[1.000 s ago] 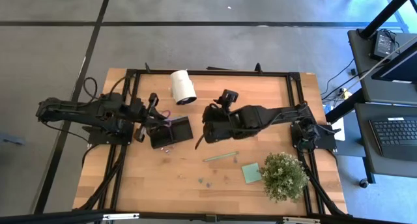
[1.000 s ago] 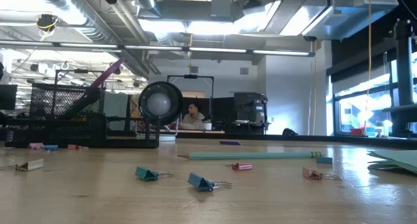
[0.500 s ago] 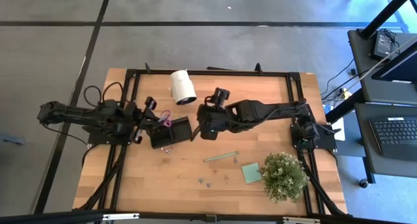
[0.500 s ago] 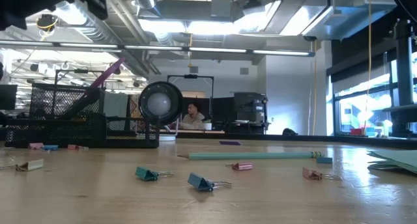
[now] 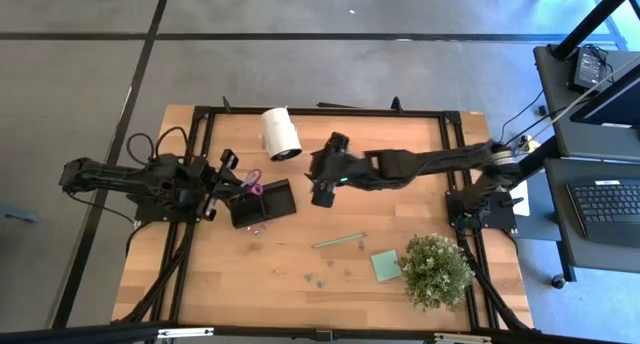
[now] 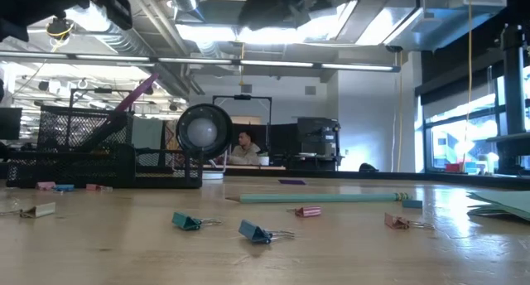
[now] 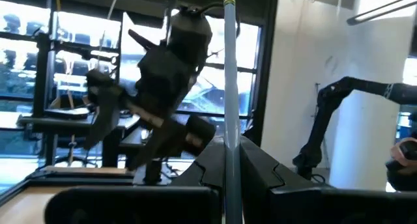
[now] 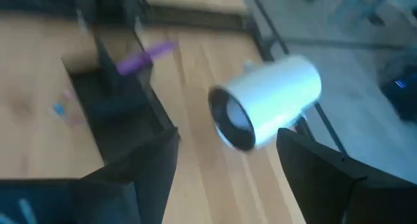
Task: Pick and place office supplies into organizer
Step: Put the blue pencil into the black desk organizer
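The black organizer (image 5: pixel 262 202) (image 6: pixel 99 148) stands left of the table's middle, and purple-handled scissors (image 5: pixel 252 181) (image 6: pixel 137 93) lean out of it. A pale green pencil (image 5: pixel 338 241), a green sticky-note pad (image 5: pixel 385 265) and small clips (image 5: pixel 315 279) (image 6: pixel 257 232) lie nearer the front edge. My left gripper (image 5: pixel 226 176) is shut just left of the organizer. A thin pale rod (image 7: pixel 228 87) stands upright in line with its fingers. My right gripper (image 5: pixel 316 179) (image 8: pixel 228 185) hangs open right of the organizer, pointing at it and at the white roll (image 8: pixel 267 100). My left gripper: its shut fingers hold the thin pale rod (image 7: pixel 228 152), which runs upright through the left wrist view.
The white roll (image 5: pixel 281 134) lies on its side near the far edge, its open end toward the organizer. A bushy potted plant (image 5: pixel 437 269) stands at the front right. Bare wood lies between the organizer and the pencil. A person sits in the room beyond the table.
My right gripper has swung in next to the organizer's right end, turning as it went. My left gripper has pulled back a little from the organizer toward the table's left edge and sunk.
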{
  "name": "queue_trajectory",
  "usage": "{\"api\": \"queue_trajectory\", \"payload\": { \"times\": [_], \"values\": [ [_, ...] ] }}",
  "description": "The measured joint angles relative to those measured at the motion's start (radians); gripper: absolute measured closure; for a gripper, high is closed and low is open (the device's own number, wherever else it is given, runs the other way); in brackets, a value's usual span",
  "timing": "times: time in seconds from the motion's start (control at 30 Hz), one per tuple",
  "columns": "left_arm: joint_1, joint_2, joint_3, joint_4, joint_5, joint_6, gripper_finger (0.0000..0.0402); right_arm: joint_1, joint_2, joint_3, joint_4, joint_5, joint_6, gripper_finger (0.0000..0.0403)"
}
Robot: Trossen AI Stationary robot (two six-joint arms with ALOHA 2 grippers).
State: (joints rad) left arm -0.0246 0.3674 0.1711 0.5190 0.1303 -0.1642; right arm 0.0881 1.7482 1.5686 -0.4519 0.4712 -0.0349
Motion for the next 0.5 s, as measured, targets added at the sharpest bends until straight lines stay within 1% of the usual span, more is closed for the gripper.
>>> {"api": "queue_trajectory", "payload": {
  "times": [0.03,0.17,0.27,0.37,0.43,0.5],
  "values": [
    [0.0,0.0,0.0,-0.008,-0.008,0.0,0.0386,-0.005,-0.046,-0.074,0.071,-0.023,0.0,0.014],
    [0.0,0.001,0.0,-0.027,-0.046,0.002,0.0386,-0.022,-0.209,-0.383,0.35,-0.062,0.0,0.014],
    [0.0,0.002,0.0,-0.028,-0.059,0.001,0.0386,-0.045,-0.299,-0.588,0.657,-0.159,-0.04,0.014],
    [0.0,0.002,0.0,-0.04,-0.067,0.001,0.0386,-0.08,-0.334,-0.746,0.916,-0.255,-0.106,0.014],
    [0.0,0.002,0.0,-0.059,-0.099,0.007,0.0386,-0.104,-0.338,-0.822,1.059,-0.284,-0.135,0.014],
    [0.0,0.003,0.0,-0.095,-0.149,0.026,0.0386,-0.119,-0.337,-0.871,1.179,-0.289,-0.139,0.014]
  ]
}}
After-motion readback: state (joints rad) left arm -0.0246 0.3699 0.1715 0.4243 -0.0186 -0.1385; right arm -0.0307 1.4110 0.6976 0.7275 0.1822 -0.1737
